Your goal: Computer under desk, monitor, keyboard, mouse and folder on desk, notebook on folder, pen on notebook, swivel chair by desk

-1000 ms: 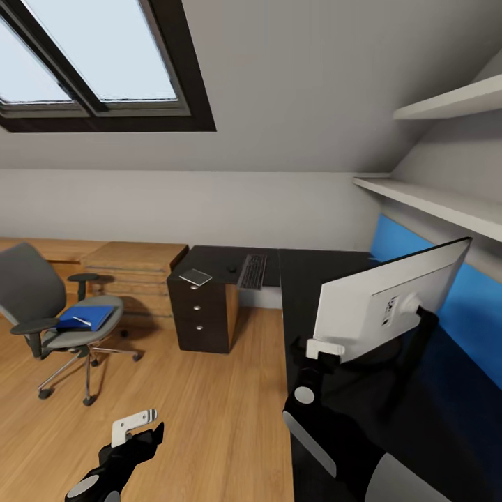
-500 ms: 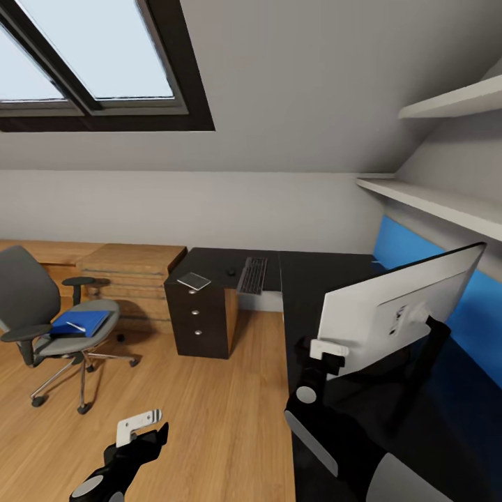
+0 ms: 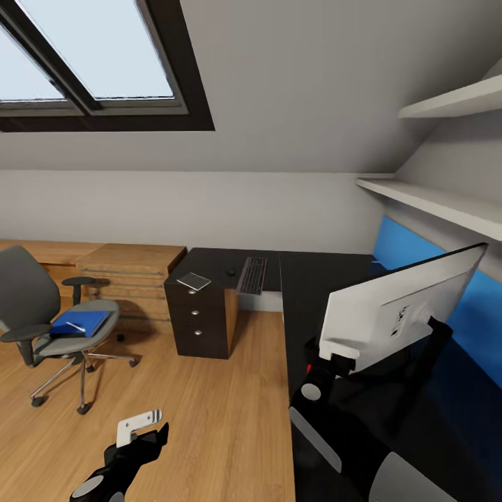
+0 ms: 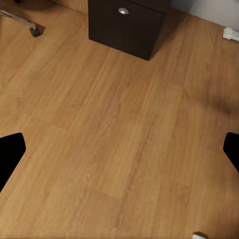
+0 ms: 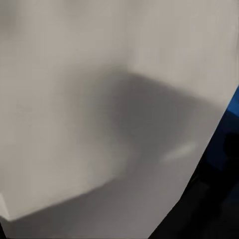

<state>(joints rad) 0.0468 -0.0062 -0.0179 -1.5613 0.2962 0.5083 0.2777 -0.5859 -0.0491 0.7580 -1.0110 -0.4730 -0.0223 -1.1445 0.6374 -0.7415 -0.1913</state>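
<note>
Light plank floor (image 3: 209, 418) meets glossy black L-shaped table (image 3: 307, 279); right hand (image 3: 333, 360) hidden behind the pale-backed wide monitor (image 3: 397, 310), grip unclear; left hand (image 3: 143, 429) spread, empty.

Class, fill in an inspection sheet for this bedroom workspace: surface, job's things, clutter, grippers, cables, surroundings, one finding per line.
Surface: glossy black L-shaped desk, mostly bare at the near end.
Job's things: monitor tilted, its pale back toward the camera, at the right gripper; keyboard and mouse on the far wing; notebook on the drawer end; folder with the pen on it, on the swivel chair seat.
Clutter: nothing seen.
Grippers: left gripper open over bare floor; right against the monitor's lower corner, jaw state unclear.
Cables: nothing seen.
Surroundings: plank floor, wooden chest, skylight, wall shelves, blue wall panel.
</note>
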